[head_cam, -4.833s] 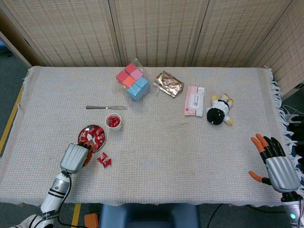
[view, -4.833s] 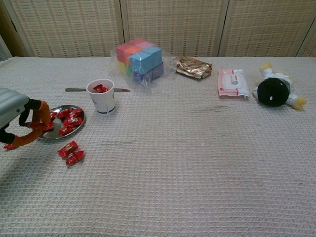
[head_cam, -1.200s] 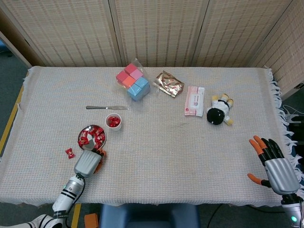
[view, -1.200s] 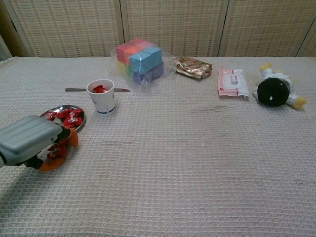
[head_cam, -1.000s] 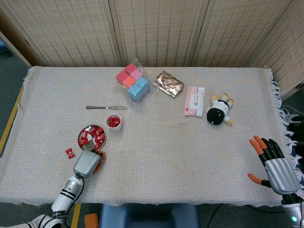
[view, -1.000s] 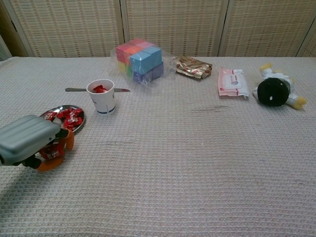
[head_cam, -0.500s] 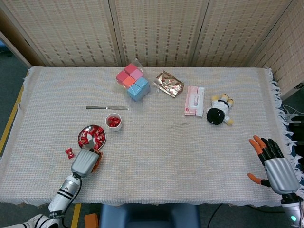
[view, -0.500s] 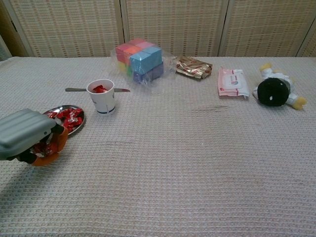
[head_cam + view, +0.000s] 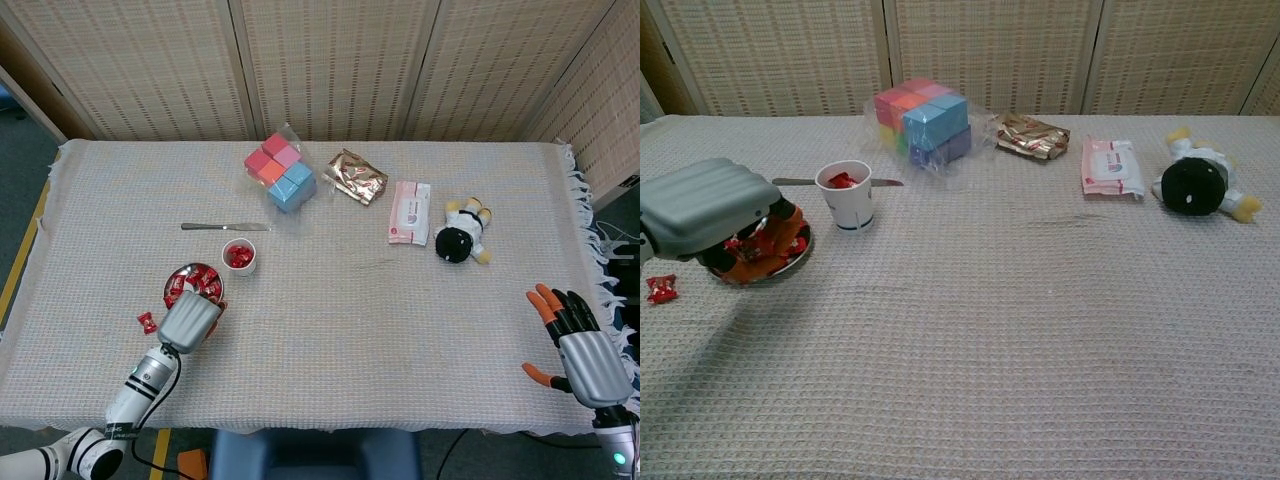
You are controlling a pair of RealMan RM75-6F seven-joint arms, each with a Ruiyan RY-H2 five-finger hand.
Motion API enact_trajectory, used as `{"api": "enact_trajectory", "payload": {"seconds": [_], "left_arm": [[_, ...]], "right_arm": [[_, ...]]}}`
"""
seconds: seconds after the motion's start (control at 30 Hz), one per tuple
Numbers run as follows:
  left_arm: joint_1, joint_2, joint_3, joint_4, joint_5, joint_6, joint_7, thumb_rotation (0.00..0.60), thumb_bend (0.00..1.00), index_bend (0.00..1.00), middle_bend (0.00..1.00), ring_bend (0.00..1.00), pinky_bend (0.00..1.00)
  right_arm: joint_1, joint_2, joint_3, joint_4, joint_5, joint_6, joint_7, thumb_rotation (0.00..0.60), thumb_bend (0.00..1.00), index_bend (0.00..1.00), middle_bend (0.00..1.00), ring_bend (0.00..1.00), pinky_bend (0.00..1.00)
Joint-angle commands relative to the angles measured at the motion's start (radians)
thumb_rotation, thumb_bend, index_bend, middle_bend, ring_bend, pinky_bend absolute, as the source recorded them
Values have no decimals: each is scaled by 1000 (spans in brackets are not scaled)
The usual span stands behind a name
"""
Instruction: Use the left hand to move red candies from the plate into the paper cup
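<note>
Seen from the chest: left robot hand [image 9: 715, 215] over the round metal plate [image 9: 790, 258], orange fingers curled around red candies [image 9: 748, 246], beside the white paper cup [image 9: 845, 196] with red wrappers inside. Seen only from the head: right robot hand [image 9: 578, 350] resting with fingers spread, holding nothing, at the woven tabletop [image 9: 330, 320] edge. One stray candy [image 9: 661, 288] left of the plate.

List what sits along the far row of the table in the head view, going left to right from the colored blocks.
Colored blocks → foil snack packet → pink wipes pack → black and white plush toy.
</note>
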Motion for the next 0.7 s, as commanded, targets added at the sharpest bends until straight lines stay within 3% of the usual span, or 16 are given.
{"api": "enact_trajectory", "payload": {"seconds": [0.03,0.23,0.4,0.53,0.7], "left_arm": [[-43,5,-38,-14,-21,-36,33,600,391,611,637,608,1000],[-126,-31,-107,33,-87,-103,50,600,393,616,651,613,1000],[-152,-46,-125,58,-110,-123,52,600,394,618,650,620,1000],[-244,-111,-186,186,-178,-202,51,600,392,617,648,620,1000],[-312,-160,-213,314,-214,-243,21,600,393,617,649,620,1000]], "right_arm": [[2,-1,1,0,3,-4,-3,600,43,0,0,0,0],[3,-2,11,0,26,-9,-6,600,43,0,0,0,0],[5,-4,14,1,35,-16,-10,600,43,0,0,0,0],[10,-9,26,2,66,-30,-22,600,43,0,0,0,0],[14,-13,34,1,89,-42,-33,600,43,0,0,0,0]]}}
